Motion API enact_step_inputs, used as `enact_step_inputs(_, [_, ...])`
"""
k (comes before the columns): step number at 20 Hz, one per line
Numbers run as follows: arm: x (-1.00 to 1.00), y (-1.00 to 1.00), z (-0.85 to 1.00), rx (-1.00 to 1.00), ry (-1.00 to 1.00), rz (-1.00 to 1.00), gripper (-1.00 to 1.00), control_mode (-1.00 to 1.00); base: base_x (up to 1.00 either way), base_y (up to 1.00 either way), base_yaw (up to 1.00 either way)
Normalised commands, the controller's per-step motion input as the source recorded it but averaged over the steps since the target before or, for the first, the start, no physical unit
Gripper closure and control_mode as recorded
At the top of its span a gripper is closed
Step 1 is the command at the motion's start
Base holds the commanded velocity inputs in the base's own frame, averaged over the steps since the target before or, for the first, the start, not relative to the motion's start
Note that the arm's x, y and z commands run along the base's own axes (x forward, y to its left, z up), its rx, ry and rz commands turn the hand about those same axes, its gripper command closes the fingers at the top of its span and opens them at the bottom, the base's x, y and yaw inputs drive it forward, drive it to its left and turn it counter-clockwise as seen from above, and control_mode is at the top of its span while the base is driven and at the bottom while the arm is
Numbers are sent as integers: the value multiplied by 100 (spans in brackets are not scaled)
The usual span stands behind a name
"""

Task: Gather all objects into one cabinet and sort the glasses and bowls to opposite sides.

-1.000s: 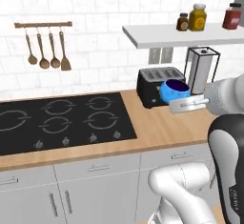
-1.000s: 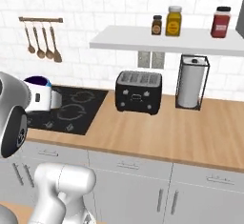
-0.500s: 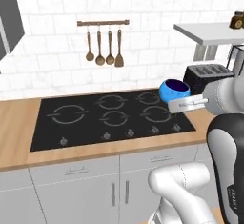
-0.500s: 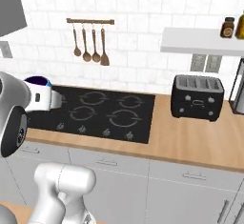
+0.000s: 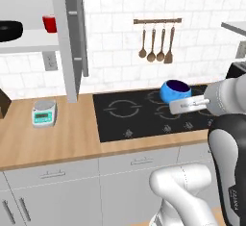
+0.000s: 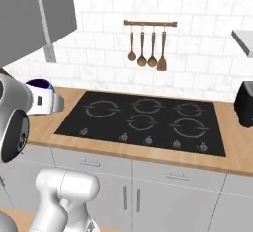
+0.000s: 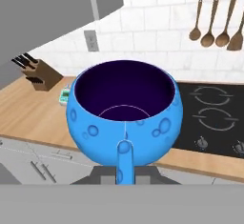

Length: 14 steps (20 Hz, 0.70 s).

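Note:
My gripper [image 5: 179, 105] is shut on the handle of the small blue bowl [image 5: 175, 91], holding it in the air over the black cooktop [image 5: 139, 116]. The hand view has the blue bowl [image 7: 125, 112] close up, upright, dark inside, with its blue handle reaching from its near wall into the gripper. From the right base view, the bowl's rim [image 6: 39, 84] peeks over my white hand. The open cabinet [image 5: 33, 40] is at upper left. On its pale shelf stand a wide black bowl [image 5: 9, 31] and, further right, a red glass [image 5: 49, 23].
A white scale [image 5: 44, 112] and a wooden knife block [image 5: 4, 103] stand on the wood counter under the cabinet. The grey cabinet door [image 5: 76, 32] stands open beside the shelf. Wooden utensils [image 5: 156, 44] hang on the tiled wall. A dark toaster [image 6: 245, 103] sits right of the cooktop.
The base has driven left, so both base views shifted: toaster and wall shelf slid off right, the open cabinet, scale and knife block came in. The blue bowl stays gripped.

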Motion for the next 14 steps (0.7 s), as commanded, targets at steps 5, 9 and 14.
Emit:
enact_step_inputs(5, [0,0,0,0,0,0,100,100,-26,17,-9])
enact_step_inputs(9, [0,0,0,0,0,0,100,100,-39,4,2])
enact_step_inputs(14, [0,0,0,0,0,0,100,100,-48,5,22])
